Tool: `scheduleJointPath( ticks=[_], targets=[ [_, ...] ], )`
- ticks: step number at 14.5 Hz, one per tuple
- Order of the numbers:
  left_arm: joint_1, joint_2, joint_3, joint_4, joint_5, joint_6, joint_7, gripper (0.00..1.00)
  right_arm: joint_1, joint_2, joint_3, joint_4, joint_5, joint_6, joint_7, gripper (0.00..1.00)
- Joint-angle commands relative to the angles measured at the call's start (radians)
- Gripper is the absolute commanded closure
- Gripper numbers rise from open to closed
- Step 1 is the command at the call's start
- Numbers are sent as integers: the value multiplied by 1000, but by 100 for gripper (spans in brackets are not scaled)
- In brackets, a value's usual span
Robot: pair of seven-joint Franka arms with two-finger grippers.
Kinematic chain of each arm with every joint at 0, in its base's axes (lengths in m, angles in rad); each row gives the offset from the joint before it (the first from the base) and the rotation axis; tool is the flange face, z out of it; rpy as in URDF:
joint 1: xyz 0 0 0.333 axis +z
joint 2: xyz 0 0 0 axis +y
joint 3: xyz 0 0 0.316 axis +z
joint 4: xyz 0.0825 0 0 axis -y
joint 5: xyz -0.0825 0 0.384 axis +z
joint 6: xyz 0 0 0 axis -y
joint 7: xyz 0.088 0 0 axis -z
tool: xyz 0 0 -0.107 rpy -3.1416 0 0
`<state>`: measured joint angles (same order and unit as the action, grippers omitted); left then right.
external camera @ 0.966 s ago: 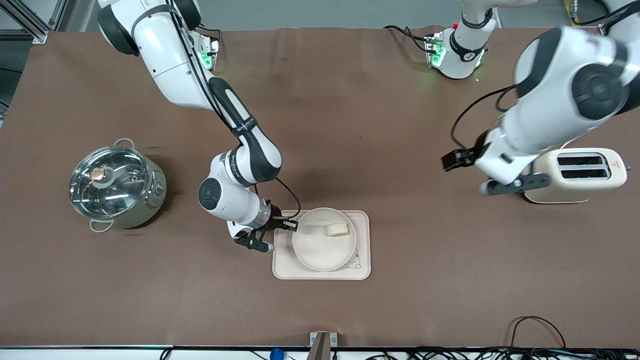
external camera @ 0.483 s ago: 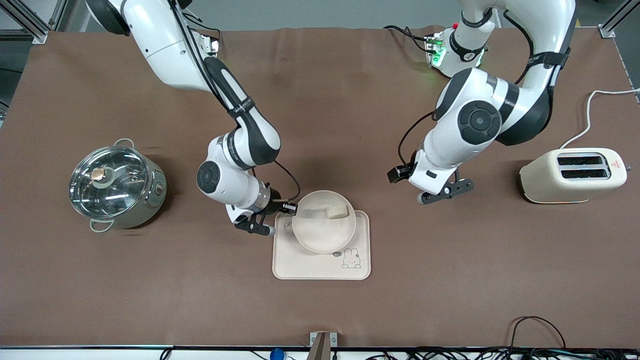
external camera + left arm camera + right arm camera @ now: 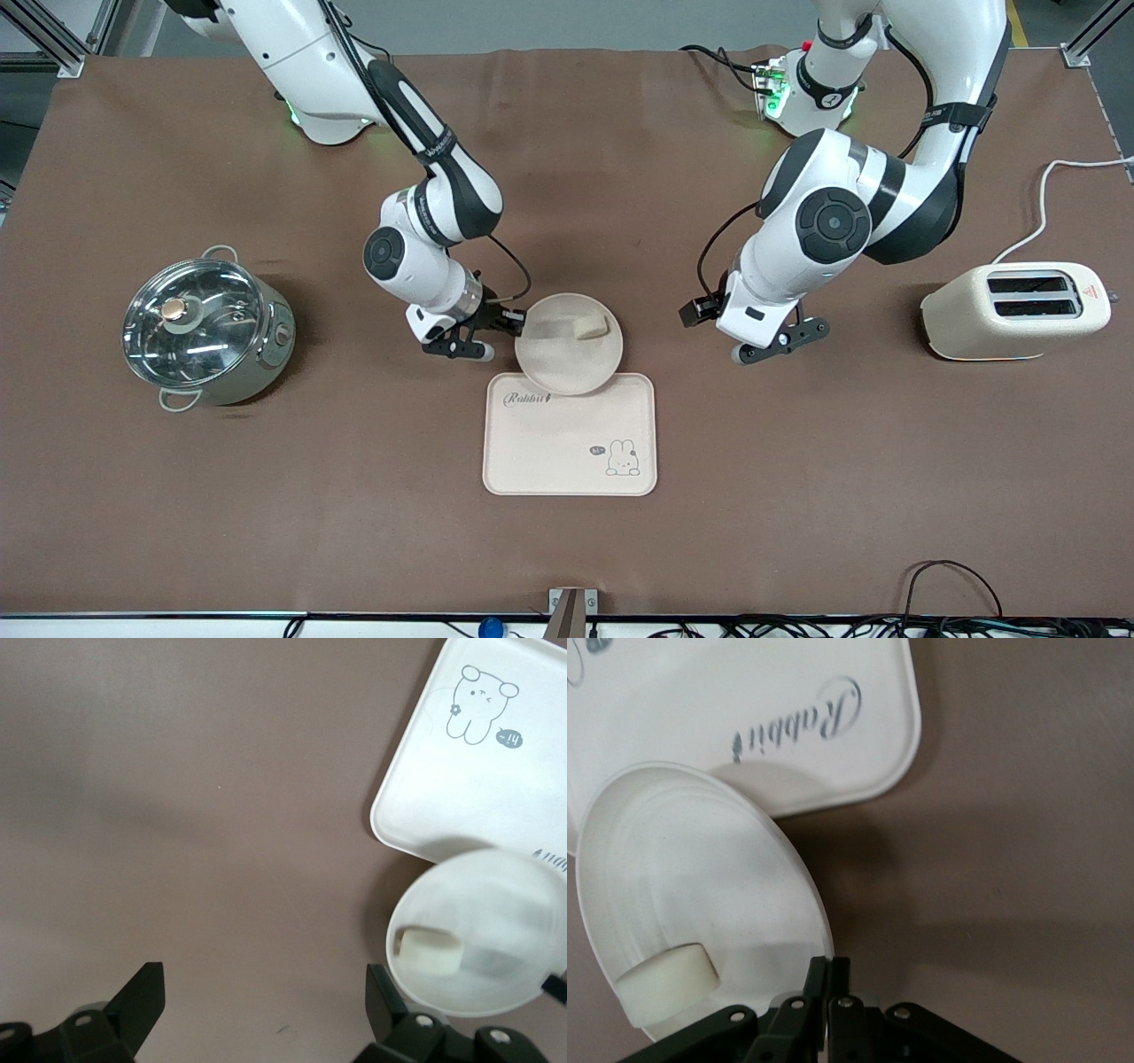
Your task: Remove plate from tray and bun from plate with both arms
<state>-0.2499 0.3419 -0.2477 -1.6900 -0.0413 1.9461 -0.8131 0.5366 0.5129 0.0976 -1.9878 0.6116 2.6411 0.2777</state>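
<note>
lifted farther off the tray [image 3: 570,446] since before, plate [image 3: 568,344] over its farther edge, pinched at rim by right gripper [image 3: 501,326], bun [image 3: 591,328] lengthwise toward left gripper [image 3: 769,344], spread wide, empty, above table

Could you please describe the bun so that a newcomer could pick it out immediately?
Find the rectangular tray mid-table; the round plate, gripped by the right tool, overlaps its edge farther from the front camera. The bun is the small pale puck lying in that plate.
</note>
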Motion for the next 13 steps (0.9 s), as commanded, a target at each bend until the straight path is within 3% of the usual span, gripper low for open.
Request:
scheduleJointPath(
  ticks=[1, 8, 9, 10, 11, 13],
  targets=[
    [-6, -3, 1, -2, 4, 14, -23, 0, -12, -117, 36, -149, 23, 20, -37, 100],
    [-34, 14, 1, -4, 4, 16, -81, 0, -1, -100, 54, -160, 43, 105, -35, 97],
    [-35, 22, 1, -4, 4, 23, -87, 0, -4, -90, 54, -154, 46, 105, -35, 92],
    [-38, 26, 1, -5, 4, 31, -103, 0, -4, -85, 54, -143, 60, 105, -34, 66],
    [-48, 29, 1, -5, 4, 37, -121, 0, -4, -82, 53, -141, 74, 105, -35, 33],
    [-60, 40, 1, -5, 4, 46, -159, 0, -6, -70, 53, -141, 80, 105, -37, 8]
  ],
)
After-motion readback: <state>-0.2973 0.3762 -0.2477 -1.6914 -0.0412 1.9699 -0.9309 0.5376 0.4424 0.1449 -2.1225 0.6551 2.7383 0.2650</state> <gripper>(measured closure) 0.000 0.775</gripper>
